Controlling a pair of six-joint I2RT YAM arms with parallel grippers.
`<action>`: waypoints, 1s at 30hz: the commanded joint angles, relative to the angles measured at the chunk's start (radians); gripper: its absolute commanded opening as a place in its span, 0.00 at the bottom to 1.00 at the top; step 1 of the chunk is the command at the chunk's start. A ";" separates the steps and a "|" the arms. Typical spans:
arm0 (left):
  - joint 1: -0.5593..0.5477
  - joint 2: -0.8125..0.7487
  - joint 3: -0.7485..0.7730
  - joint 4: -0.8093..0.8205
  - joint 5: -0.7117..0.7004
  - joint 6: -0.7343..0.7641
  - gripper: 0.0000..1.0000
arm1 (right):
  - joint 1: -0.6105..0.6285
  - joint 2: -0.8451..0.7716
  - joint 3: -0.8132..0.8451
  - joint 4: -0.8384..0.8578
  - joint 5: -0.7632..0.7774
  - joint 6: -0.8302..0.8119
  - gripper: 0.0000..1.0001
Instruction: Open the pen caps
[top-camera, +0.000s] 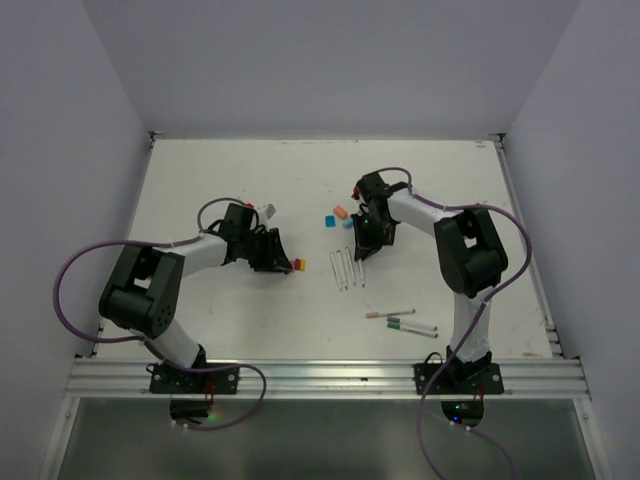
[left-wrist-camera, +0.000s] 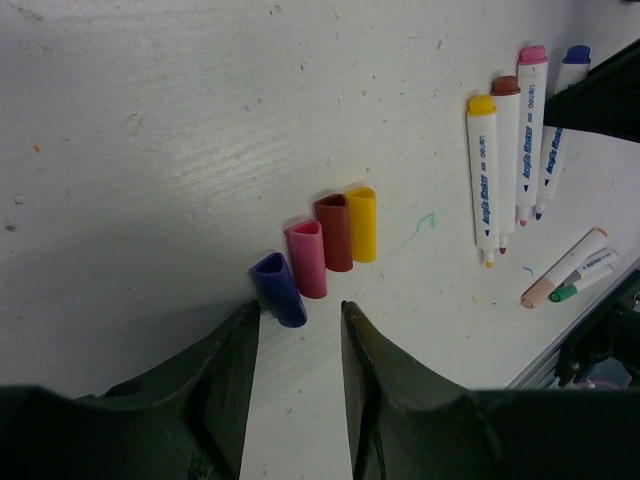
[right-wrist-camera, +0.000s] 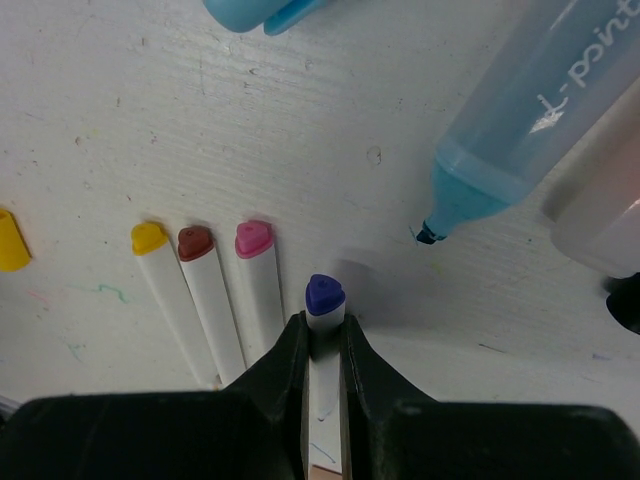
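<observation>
White speckled surface (top-camera: 250, 180) is sitting between pale walls (top-camera: 320, 60). Left arm (top-camera: 195, 250) is reaching toward 3 o'clock, jaws standing apart just short of four loose pen caps (left-wrist-camera: 322, 245), blue cap (left-wrist-camera: 278, 290) nearest. Right arm (top-camera: 415, 210) is reaching toward 10 o'clock, jaws clamping a blue-ended marker (right-wrist-camera: 324, 300).
</observation>
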 joint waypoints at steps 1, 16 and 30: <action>0.002 -0.004 -0.017 -0.005 -0.059 0.018 0.42 | 0.000 0.017 0.042 0.023 0.034 -0.002 0.00; 0.004 -0.088 0.026 -0.100 -0.125 0.046 0.66 | 0.013 -0.027 0.070 0.012 0.035 0.004 0.29; 0.014 -0.360 0.129 -0.228 -0.274 -0.055 1.00 | -0.001 -0.438 0.057 -0.189 0.248 0.151 0.99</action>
